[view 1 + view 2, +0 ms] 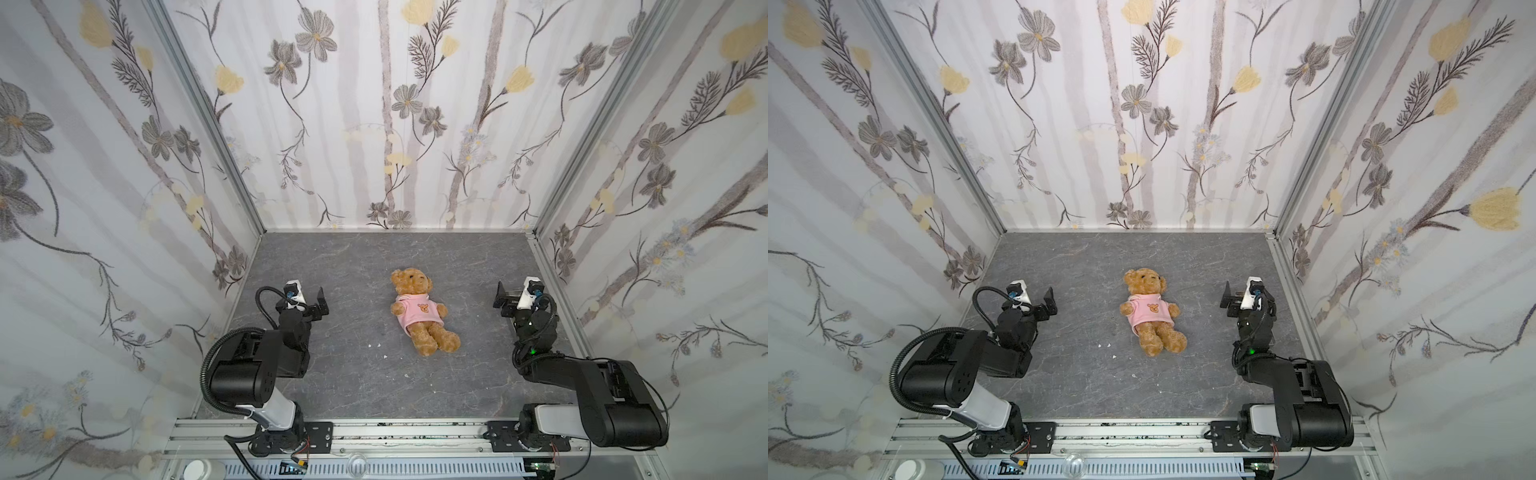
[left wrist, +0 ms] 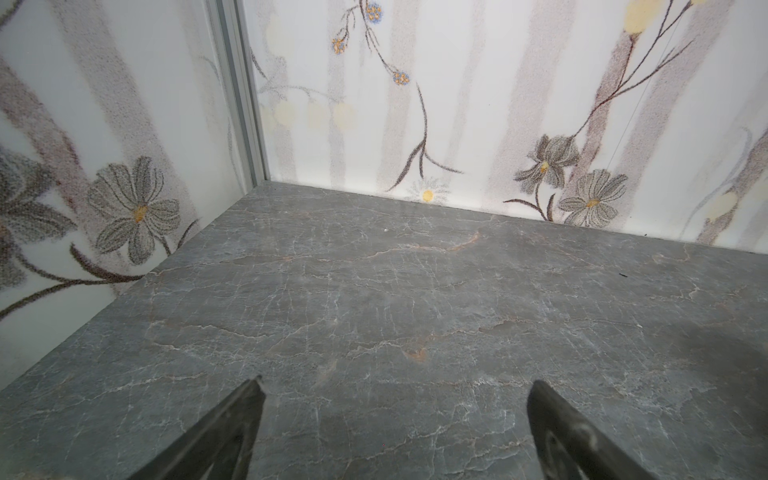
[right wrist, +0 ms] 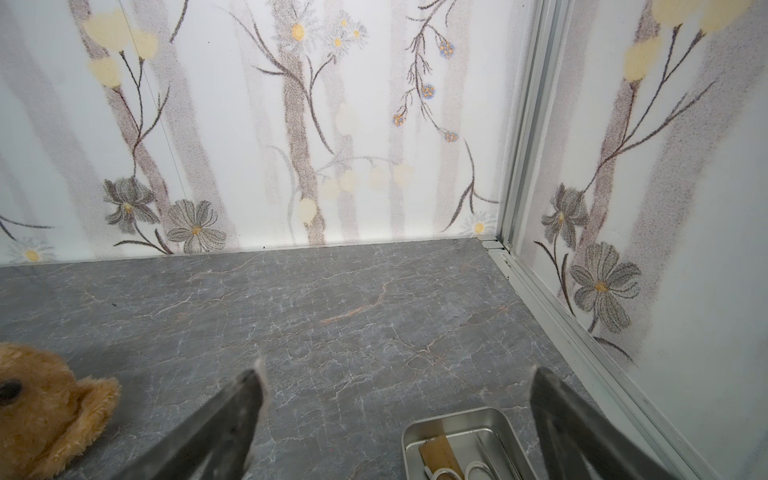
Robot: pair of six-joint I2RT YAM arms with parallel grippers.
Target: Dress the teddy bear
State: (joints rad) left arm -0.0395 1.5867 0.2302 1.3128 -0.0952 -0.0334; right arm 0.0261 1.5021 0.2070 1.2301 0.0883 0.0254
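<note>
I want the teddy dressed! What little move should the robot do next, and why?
Probably none: leave both arms parked. The teddy bear lies face-up already wearing the pink hoodie, both paws out of the sleeves, and the left end effector and right end effector sit open, clear of it.

Robot test cell in a lab, floral wallpaper panels [image 1: 353, 124] on left, right and far sides, aluminium frame posts [image 1: 210, 120], grey marble-look tabletop [image 1: 353, 374], left arm [image 1: 249, 365] and right arm [image 1: 582, 382] bolted to a near rail [image 1: 415, 434], exposed cables [image 1: 205, 374], circuit board [image 1: 297, 464].
</note>
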